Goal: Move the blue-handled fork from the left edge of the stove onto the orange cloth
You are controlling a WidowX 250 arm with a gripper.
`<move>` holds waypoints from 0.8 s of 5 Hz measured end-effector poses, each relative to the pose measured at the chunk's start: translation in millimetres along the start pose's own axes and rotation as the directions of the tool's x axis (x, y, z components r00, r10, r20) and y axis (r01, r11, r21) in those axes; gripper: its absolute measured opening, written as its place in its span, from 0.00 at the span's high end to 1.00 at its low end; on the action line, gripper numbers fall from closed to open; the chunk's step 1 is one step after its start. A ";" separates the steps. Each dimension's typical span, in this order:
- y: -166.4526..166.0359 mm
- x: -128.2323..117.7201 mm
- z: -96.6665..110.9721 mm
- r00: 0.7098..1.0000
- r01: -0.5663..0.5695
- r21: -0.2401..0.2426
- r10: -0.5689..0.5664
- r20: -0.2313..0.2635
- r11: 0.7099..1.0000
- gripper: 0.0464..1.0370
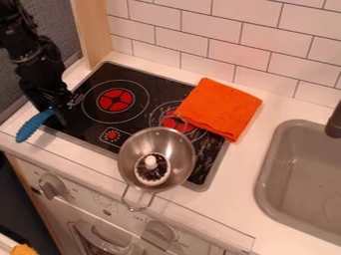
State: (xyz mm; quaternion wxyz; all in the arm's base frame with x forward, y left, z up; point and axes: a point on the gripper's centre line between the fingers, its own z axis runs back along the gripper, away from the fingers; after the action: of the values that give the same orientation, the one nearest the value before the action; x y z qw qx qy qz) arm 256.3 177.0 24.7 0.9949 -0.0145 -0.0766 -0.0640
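Observation:
At the upper left, the black gripper (61,113) hangs low over the left edge of the black stove top (97,119). Right against it is a tool with a blue handle (33,125), its handle pointing down and left. A small white mark on the stove top shows on the gripper's other side. A steel pan (181,148) stands over the stove's front edge, its wire handle toward the front. Inside lies a round white and dark object (152,169). An orange cloth (220,107) lies folded over the stove's back right corner.
A grey sink (293,174) is set into the counter (233,199) at the right, with a dark faucet (334,122) at its edge. White wall tiles (220,30) rise behind, a wooden post (93,30) stands at the back left, and oven knobs (52,186) are below the front edge.

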 end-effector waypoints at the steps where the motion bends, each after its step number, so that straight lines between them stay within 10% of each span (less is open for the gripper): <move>1: -2.3 -11.6 -10.4 0.994 -0.031 0.003 0.031 -0.104 1.000 0.04; 2: -4.8 -5.3 -14.5 0.970 -0.018 0.079 0.036 -0.241 0.997 0.09; 4: -12.1 -0.8 -11.0 0.955 -0.020 0.117 0.054 -0.292 0.993 0.65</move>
State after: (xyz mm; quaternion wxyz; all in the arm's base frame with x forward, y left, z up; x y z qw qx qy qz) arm 255.6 164.7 13.9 0.9954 0.0501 0.0693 -0.0422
